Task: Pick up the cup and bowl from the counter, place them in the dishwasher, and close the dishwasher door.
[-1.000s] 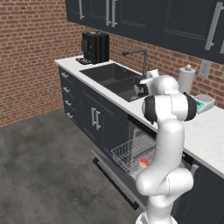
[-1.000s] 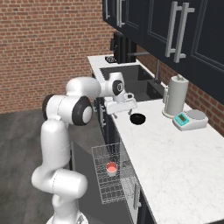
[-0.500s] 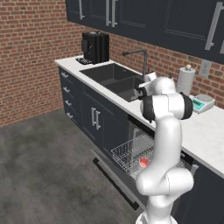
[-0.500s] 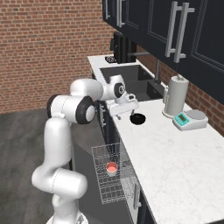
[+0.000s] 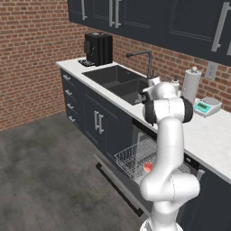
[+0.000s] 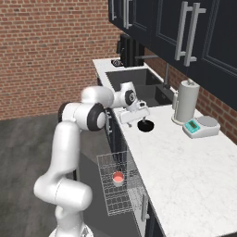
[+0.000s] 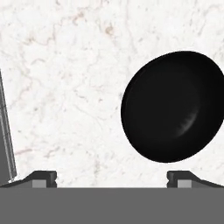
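The black bowl (image 6: pixel 146 125) (image 7: pixel 173 107) rests on the white marbled counter (image 6: pixel 185 166) (image 7: pixel 65 87) near the sink's corner. My gripper (image 6: pixel 131 123) (image 7: pixel 111 177) hovers just above the counter, open, pointing down; in the hand view the bowl lies toward its right fingertip, off centre. Nothing is between the fingers. The cup (image 6: pixel 118 177) (image 5: pixel 148 167), red-pink inside, sits in the wire rack (image 6: pixel 115 199) (image 5: pixel 131 155) of the dishwasher. The rack is pulled out over the dishwasher door (image 5: pixel 113 178), which hangs open and flat.
A paper towel roll (image 6: pixel 184 101) and a small kitchen scale (image 6: pixel 200 127) stand behind the bowl by the brick wall. The sink (image 6: pixel 134 82) with its faucet (image 5: pixel 140 56) lies to the left, with a black coffee machine (image 5: pixel 98 48) beyond it.
My hand has dropped lower toward the counter and shifted slightly nearer the bowl. The bowl and the cup have stayed put.
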Motion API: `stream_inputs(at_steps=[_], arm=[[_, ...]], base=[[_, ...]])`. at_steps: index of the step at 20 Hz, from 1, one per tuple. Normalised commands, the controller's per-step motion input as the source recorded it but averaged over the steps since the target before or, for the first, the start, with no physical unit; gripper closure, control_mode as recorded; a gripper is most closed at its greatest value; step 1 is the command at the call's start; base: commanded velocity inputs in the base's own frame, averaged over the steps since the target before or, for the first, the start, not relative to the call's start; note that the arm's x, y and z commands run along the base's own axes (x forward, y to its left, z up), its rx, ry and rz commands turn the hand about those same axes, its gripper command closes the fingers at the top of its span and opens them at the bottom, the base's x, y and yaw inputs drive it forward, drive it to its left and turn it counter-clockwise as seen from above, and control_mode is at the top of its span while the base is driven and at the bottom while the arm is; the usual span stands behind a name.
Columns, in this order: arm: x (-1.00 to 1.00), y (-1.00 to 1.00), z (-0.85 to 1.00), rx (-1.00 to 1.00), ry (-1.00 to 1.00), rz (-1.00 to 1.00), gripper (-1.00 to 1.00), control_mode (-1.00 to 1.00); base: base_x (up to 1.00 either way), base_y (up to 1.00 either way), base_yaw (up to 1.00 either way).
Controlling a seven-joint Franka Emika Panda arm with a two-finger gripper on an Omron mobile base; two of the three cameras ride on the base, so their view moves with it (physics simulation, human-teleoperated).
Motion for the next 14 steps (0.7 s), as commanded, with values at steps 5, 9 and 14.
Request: stream_inputs(at_steps=[5,9,14], arm=[[0.13,-0.08,-0.25,0.00,0.00,0.00,-1.00,-1.00],[0.05,-0.04,-0.22,0.00,0.00,0.00,-1.00,-1.00],[0.06,-0.01,-0.20,0.00,0.00,0.01,-1.00,-1.00]], base=[[0.00,0.00,0.00],[0.00,0.00,0.00],[0.00,0.00,0.00]])
